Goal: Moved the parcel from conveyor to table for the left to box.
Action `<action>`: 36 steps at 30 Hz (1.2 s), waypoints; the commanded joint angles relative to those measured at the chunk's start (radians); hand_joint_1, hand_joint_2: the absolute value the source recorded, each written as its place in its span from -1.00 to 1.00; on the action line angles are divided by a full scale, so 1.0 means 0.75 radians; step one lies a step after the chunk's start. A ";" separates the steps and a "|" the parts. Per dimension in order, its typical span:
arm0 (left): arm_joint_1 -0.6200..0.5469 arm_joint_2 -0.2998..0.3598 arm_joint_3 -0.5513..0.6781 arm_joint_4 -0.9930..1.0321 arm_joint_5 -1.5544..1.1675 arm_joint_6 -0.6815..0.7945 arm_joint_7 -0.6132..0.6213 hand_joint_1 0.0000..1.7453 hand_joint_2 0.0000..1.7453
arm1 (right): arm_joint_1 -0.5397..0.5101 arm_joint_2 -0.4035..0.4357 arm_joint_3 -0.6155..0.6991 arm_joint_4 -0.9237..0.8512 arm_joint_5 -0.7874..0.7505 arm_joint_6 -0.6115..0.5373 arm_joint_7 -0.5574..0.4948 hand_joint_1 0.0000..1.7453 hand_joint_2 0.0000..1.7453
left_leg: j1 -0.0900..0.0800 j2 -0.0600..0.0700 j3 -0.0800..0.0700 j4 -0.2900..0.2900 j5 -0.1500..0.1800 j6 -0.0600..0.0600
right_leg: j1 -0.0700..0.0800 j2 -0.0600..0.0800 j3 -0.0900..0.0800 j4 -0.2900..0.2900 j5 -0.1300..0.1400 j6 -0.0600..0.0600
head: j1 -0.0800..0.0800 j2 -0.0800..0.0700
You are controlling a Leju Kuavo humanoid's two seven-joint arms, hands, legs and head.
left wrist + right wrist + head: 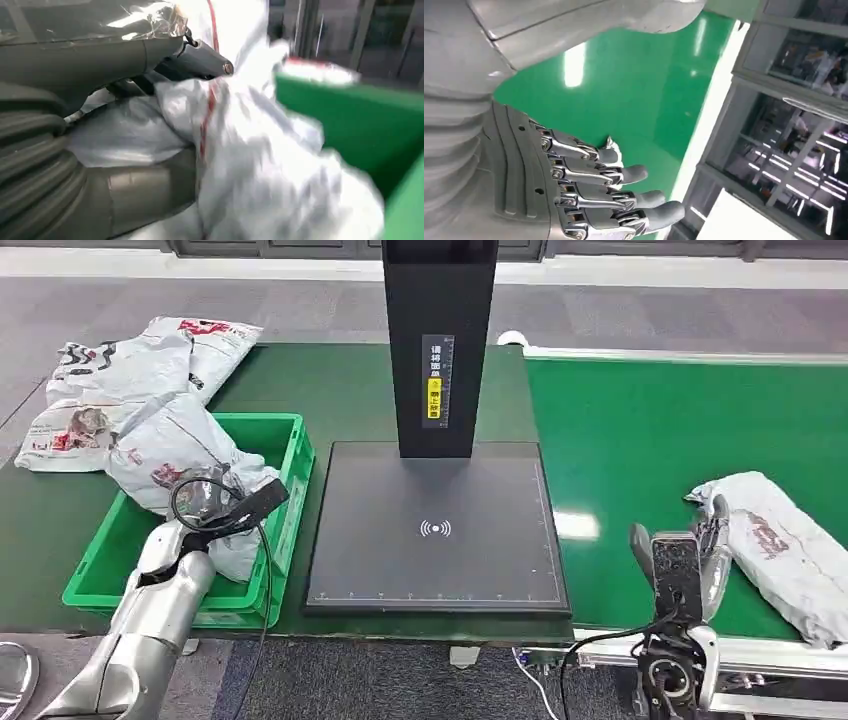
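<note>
Left side, head view: the left hand [205, 502] is down in the green crate [290, 455], its fingers [200, 60] closed on a white parcel [165, 445] already lying there; the left wrist view shows the thumb and a dark finger pinching the plastic wrap. Risk here, in my judgement: the film is slack and glossy, so it could slide out of the pinch, or drag on the crate wall if lifted at an angle. Further bagged parcels [130, 365] lie heaped on the counter [330, 385] just behind the crate and could be disturbed.

Centre: a black scanning pad [437, 530] with an upright black post [440, 340] stands between crate and belt. The post is the obvious obstruction for anything carried across.

Right side: the task's parcel [785, 545] lies on the green conveyor [640, 430], near its front edge. The right hand [690, 560] stands just beside it, fingers [624, 175] extended and apart, holding nothing (whether a fingertip touches the wrap cannot be told). A one-sided push could nudge the parcel off the belt edge; a shallow grasp may catch loose film only.

Surface and room: dark green counter at left, brighter green belt at right, grey carpeted floor beyond; glazed metal framing shows in the right wrist view.
</note>
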 commanded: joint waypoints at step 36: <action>-0.054 -0.307 -0.250 0.013 1.426 -0.010 -0.676 -1.00 -1.00 | -0.084 -0.033 -0.023 0.196 -0.048 0.034 0.006 -1.00 1.00 | 0.001 -0.002 0.003 -0.002 0.000 0.000 | 0.001 -0.003 0.004 -0.003 0.000 0.000 | 0.000 0.000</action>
